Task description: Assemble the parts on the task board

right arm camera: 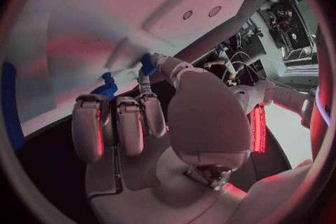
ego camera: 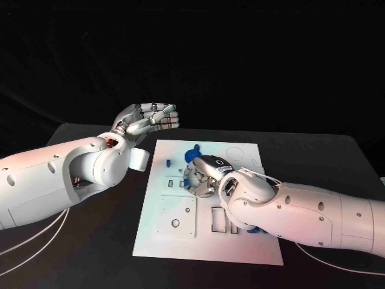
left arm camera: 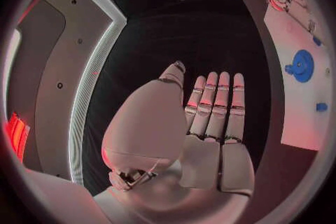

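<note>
1. On the black table [ego camera: 97, 241] lay the white task board [ego camera: 201, 232], lengthwise away from the robot, with several rectangular slots and round holes cut into it.
2. Over the middle of the board, the right hand [ego camera: 201, 176] hung low with its fingers curled downward toward the board surface.
3. From the right wrist view, the right hand's fingers [right arm camera: 119, 123] were bent in a row close to the white board, and the thumb tip touched a small blue peg [right arm camera: 147, 63] standing at the board.
4. A second small blue part [right arm camera: 106, 87] sat just beside the fingertips in that same view; I could not tell whether any finger actually gripped it.
5. Whether the right hand held a part or only pressed on one could not be told for certain.
6. Beyond the board's far left corner, the left hand [ego camera: 147, 122] was raised above the table, well apart from the board.
7. Its fingers [left arm camera: 217, 106] lay straight and side by side, the thumb alongside, with nothing between them.
8. Near the board's far edge sat a round blue part [ego camera: 192, 153], just beyond the right hand; the left wrist view showed it as a disc-shaped piece [left arm camera: 302, 65] with a smaller blue part [left arm camera: 321, 106] nearby.
9. Another blue part [ego camera: 260, 230] peeked out from under the right forearm at the board's near right side.
</note>
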### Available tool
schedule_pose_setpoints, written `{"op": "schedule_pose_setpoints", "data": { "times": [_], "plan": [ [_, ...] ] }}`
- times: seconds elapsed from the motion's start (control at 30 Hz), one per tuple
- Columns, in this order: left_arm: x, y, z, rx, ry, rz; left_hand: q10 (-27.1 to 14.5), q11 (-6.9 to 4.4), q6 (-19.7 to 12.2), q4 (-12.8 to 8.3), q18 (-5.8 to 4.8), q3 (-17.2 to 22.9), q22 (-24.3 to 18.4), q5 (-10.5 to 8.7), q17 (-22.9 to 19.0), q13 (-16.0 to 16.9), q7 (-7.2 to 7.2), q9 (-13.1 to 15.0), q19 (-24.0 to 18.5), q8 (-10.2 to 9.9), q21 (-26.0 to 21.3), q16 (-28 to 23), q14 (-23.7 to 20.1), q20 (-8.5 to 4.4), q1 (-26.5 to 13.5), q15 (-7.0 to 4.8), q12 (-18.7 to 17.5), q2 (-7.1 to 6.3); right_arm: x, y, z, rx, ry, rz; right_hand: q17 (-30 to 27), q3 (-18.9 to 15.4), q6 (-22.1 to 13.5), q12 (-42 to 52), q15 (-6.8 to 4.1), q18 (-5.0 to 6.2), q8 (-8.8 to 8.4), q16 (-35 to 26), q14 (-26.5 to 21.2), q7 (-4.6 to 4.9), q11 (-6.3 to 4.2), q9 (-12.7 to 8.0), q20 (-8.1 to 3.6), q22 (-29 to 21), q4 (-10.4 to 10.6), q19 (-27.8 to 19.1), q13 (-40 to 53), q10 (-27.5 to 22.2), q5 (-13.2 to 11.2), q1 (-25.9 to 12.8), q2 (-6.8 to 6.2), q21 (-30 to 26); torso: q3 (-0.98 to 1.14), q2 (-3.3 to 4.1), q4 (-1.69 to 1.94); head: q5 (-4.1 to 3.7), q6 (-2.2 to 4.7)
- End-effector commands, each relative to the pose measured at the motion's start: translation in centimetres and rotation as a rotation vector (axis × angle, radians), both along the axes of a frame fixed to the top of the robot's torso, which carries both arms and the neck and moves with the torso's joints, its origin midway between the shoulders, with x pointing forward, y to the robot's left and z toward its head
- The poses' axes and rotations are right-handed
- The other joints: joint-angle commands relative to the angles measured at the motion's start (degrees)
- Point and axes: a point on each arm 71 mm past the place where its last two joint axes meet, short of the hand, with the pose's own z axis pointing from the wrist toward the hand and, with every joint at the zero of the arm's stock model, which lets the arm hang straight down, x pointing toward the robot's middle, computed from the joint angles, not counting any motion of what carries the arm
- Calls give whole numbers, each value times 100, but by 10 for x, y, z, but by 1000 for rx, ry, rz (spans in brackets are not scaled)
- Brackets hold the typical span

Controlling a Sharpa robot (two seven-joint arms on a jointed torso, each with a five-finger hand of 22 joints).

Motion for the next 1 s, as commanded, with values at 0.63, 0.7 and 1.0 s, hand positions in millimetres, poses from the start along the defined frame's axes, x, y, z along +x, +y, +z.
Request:
{"op": "schedule_pose_setpoints", "data": {
  "times": [0.63, 0.7, 1.0],
  "plan": [
    [-1, -2, 1, -7, -2, -21, 7, 38, -40, 24, 50, -13, -8, -47, 5, 7, 111, -8, 17, -41, -27, -41, -56, 22, 3, 5, -29, -9, 0, -2, -2, -35, -17, -11, 1280, -61, 1, -70, -35, -78, -38, -1, 546, -10, -7, 47, -18, 1022, 16, 164, 367, -58, -76, -131, -86, -19, -3, -1, 3, 6, 0],
    [-1, -2, 1, -7, -1, -22, 7, 38, -40, 24, 50, -13, -8, -47, 5, 7, 111, -8, 17, -41, -27, -41, -56, 22, 3, 5, -29, -9, 0, -2, -2, -33, -18, -10, 1274, -84, -29, -83, -27, -77, -63, -4, 544, 3, 4, 40, -13, 1018, 34, 160, 354, -69, -120, -182, -113, -26, -4, 2, 1, 9, 2],
    [-1, -1, 0, -7, 0, -22, 7, 38, -40, 24, 50, -13, -8, -47, 5, 7, 111, -8, 17, -41, -27, -41, -56, 22, 3, 5, -29, -9, -1, -1, -1, -29, -20, -2, 1266, -215, -157, -133, 11, -75, -168, -7, 543, 54, 49, 6, 20, 1017, 84, 158, 302, -109, -436, -292, -202, -41, -2, 1, 0, -1, 0]
  ]
}}
